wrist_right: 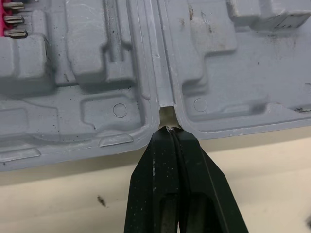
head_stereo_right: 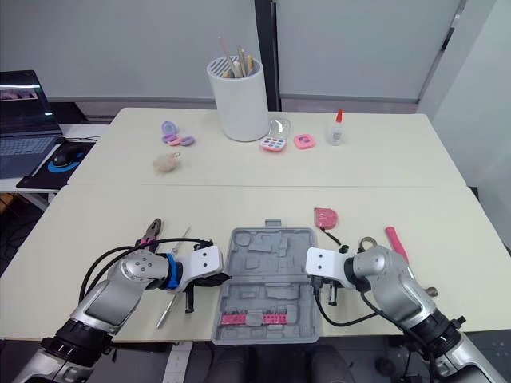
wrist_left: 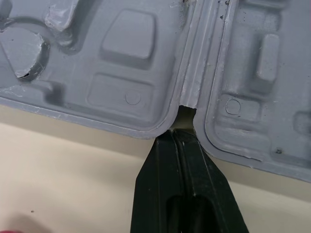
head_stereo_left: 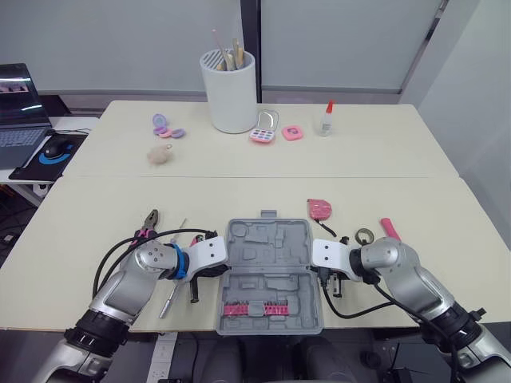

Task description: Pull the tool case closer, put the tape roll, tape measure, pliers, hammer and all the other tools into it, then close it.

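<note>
The left end effector [wrist_left: 176, 138] has its two black fingers [wrist_left: 160, 170] pressed together with no gap between them; their tips meet the edge of the open grey tool case [wrist_left: 121, 92], right at the small notch where the hinge strip [wrist_left: 192, 82] ends; the two halves of the case lie flat on either side of that strip, each moulded with empty recesses and raised blocks; the pale cream surface [wrist_left: 63, 179] shows beneath the fingers and along the case's rim.
</note>
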{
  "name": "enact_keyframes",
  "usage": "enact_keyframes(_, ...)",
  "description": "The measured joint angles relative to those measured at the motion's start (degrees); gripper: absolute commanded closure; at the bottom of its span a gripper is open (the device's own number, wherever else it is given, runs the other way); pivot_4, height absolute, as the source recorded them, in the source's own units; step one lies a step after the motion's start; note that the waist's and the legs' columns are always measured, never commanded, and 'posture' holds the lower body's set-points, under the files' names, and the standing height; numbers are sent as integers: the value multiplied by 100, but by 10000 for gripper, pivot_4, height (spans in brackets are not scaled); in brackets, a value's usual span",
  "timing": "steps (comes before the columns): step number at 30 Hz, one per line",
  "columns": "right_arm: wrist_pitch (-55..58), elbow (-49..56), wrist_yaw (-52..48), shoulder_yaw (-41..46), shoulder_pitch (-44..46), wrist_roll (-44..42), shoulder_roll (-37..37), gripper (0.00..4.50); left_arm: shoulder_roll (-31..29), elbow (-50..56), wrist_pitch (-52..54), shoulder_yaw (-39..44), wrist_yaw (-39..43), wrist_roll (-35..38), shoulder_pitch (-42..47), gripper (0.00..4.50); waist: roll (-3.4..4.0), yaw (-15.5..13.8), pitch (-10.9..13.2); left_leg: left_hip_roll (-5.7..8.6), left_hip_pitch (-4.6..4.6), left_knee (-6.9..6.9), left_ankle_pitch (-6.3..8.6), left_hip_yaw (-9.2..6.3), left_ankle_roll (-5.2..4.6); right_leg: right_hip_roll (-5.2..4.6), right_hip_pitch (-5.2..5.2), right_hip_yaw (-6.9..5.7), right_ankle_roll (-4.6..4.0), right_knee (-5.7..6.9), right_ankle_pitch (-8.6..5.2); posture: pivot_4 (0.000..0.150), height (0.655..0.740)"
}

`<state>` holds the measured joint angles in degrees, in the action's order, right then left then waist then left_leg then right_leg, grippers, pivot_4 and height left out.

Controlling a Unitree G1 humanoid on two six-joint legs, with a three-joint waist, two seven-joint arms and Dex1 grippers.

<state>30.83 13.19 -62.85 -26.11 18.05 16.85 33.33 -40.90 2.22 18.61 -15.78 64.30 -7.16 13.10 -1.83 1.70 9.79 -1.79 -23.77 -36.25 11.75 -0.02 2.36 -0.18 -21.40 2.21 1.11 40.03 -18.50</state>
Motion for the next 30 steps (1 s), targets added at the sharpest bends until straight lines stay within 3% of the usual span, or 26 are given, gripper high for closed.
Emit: enact_keyframes(30, 523, 560, -162, -98, -413, -443, 278, 44923, -250, 890, 441, 28, 24, 65, -699, 45000, -2, 6, -18, -2, 7, 7, 0, 1, 0, 1, 3, 2, 1, -4, -1, 1500, 7400)
